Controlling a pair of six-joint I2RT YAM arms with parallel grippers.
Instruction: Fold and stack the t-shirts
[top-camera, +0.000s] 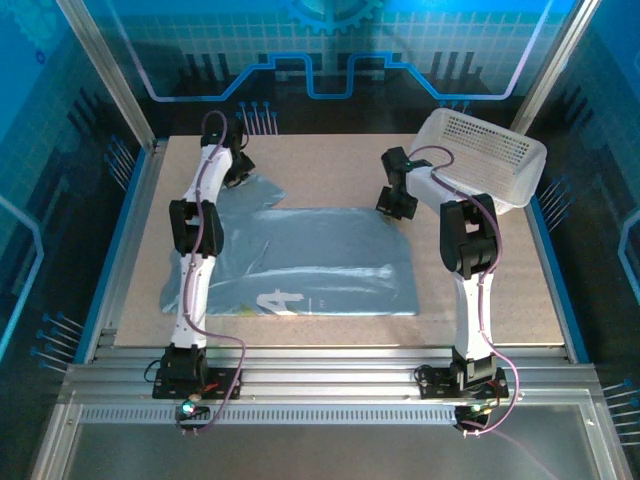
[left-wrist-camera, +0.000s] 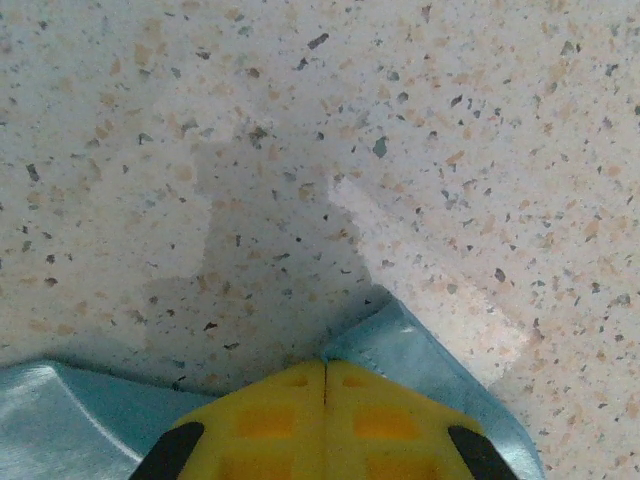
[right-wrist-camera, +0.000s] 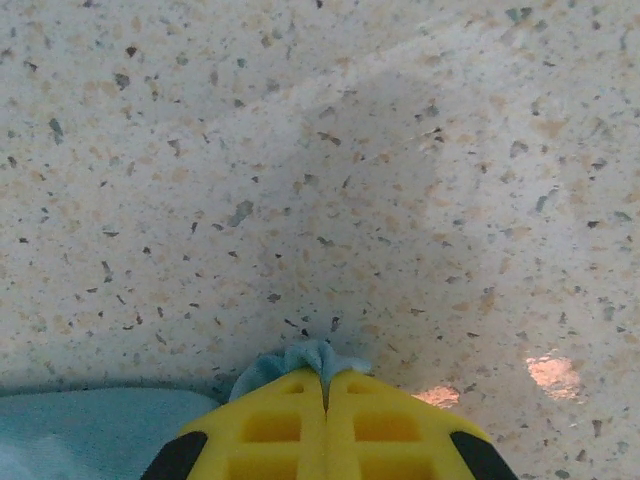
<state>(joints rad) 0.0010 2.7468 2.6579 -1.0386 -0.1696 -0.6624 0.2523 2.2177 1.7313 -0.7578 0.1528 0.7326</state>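
A pale grey-blue t-shirt (top-camera: 320, 260) lies spread flat on the speckled table, part of its white print (top-camera: 268, 300) showing near the front edge. My left gripper (top-camera: 238, 172) is down at the shirt's far left corner. In the left wrist view its yellow fingers (left-wrist-camera: 270, 420) are pressed together on the hem of the t-shirt (left-wrist-camera: 425, 350). My right gripper (top-camera: 397, 205) is at the far right corner. In the right wrist view the right gripper (right-wrist-camera: 325, 378) is shut, with a bunched tuft of the t-shirt (right-wrist-camera: 312, 358) poking out between its tips.
A white lattice basket (top-camera: 490, 155) leans tilted at the back right, just behind the right arm. Bare speckled table (top-camera: 490, 300) runs right of the shirt and along the far edge. Metal rails frame the table.
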